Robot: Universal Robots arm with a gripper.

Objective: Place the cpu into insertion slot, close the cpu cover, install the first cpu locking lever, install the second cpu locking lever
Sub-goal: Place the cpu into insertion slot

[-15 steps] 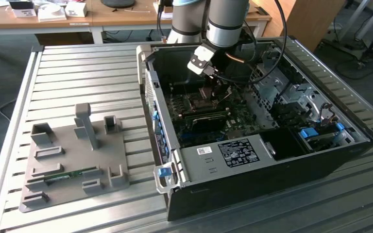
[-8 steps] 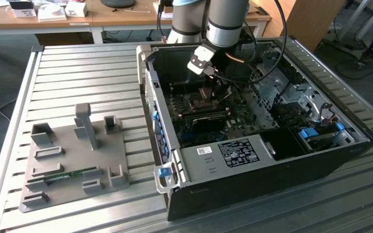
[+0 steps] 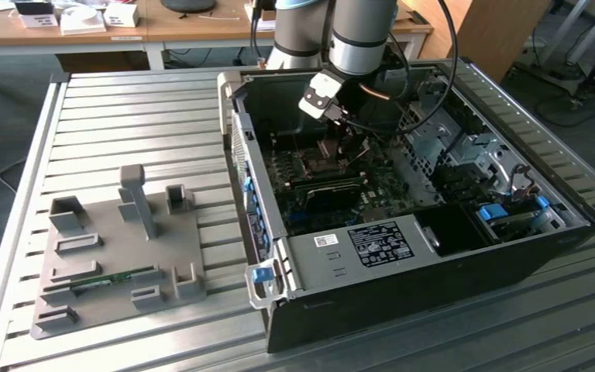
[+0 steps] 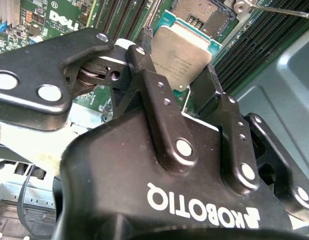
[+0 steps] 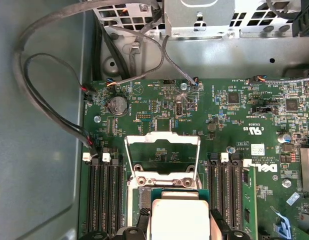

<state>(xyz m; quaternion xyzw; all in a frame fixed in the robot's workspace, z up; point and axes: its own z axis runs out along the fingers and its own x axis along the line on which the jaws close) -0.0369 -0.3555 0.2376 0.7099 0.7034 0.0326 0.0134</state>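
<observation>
We see the arm reaching down into the open black computer case (image 3: 421, 287), which sits on a slatted metal table (image 3: 122, 108). The gripper (image 4: 177, 65) is pinching the cpu (image 4: 180, 52) by two opposite edges. In the second wrist view its black fingers (image 4: 153, 85) clamp the greyish-gold square from either side. The metal lid of the chip faces the camera, and the chip is tilted rather than flat.

Just beyond the chip lies the insertion slot (image 4: 202, 15), its dark pin field bare, with a thin silvery rod (image 4: 287, 11) running past one corner. The chip hangs close over the socket's near edge; whether its lower edge touches the socket we cannot tell from these angles.

In the first wrist view the cpu cover (image 5: 162, 137) stands raised on its hinge (we can see green board through its window), so the socket is uncovered. Long black memory slots (image 5: 107, 195) flank the socket on both sides, and an installed memory stick (image 5: 250, 200) sits among those on one side.

In the exterior view, a grey fixture plate (image 3: 179, 240) lies on the table to the exterior view's left of the case. A second memory stick (image 3: 101, 281) rests in one of its holders, well apart from the arm.
</observation>
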